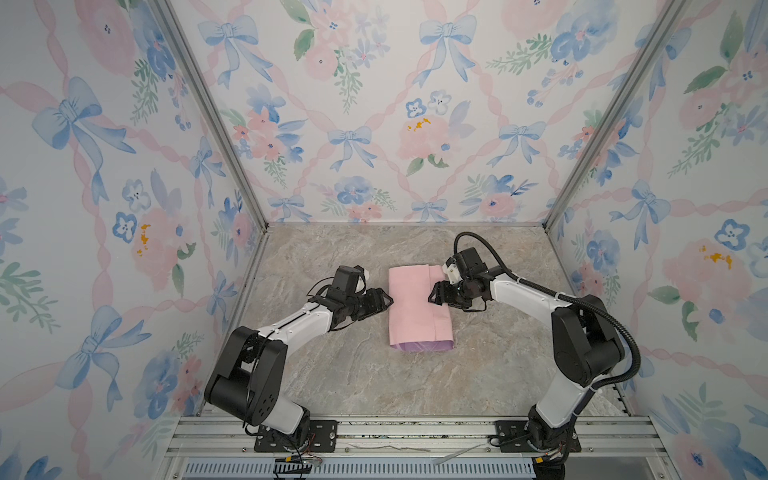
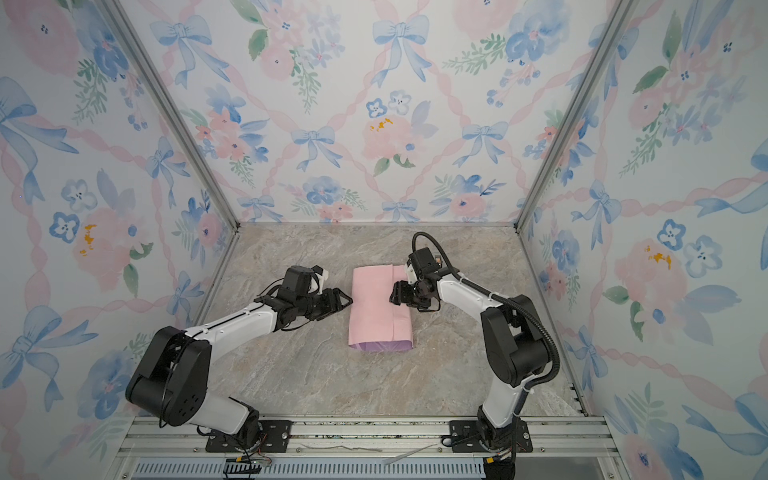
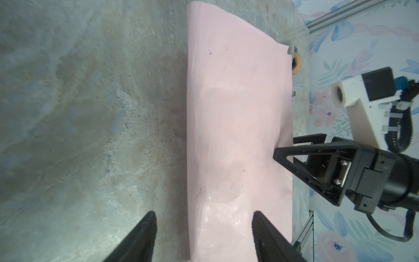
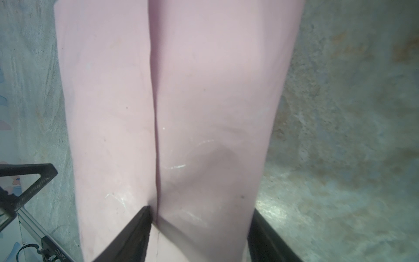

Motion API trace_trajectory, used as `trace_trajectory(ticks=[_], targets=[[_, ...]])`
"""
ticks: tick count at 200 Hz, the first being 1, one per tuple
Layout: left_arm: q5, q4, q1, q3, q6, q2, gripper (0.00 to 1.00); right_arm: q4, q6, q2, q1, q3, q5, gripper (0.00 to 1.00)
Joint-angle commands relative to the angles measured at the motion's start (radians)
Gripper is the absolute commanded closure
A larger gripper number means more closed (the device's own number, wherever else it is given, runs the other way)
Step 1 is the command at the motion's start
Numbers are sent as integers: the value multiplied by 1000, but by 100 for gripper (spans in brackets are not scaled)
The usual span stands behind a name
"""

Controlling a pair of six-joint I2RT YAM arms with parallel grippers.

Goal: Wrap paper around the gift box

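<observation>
Pale pink paper [image 1: 415, 307] lies folded into a long parcel at the middle of your stone-patterned table [image 1: 332, 374]. A lapped seam runs down its length and a lilac strip shows at the near end. You cannot see the gift box; the paper hides it. Your left gripper [image 1: 386, 300] sits low at the parcel's left edge, jaws spread wide and holding nothing. In the left wrist view, one finger is over the table and one over the paper. Your right gripper [image 1: 433, 294] is low over the parcel's right flap, jaws apart, one finger at the seam and one at the outer edge.
</observation>
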Motion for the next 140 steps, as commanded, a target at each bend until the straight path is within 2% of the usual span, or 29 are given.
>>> trace_trajectory(ticks=[1,87,140], targets=[[26,81,-6,-10,-25,30,31,-35,9,10,15,-1,17,33],[42,175,-83,24,-63,138,32,-30,22,-6,17,2,-1,32],[-1,148,-126,43,-62,131,32,28,71,-61,-2,-17,-79,20]])
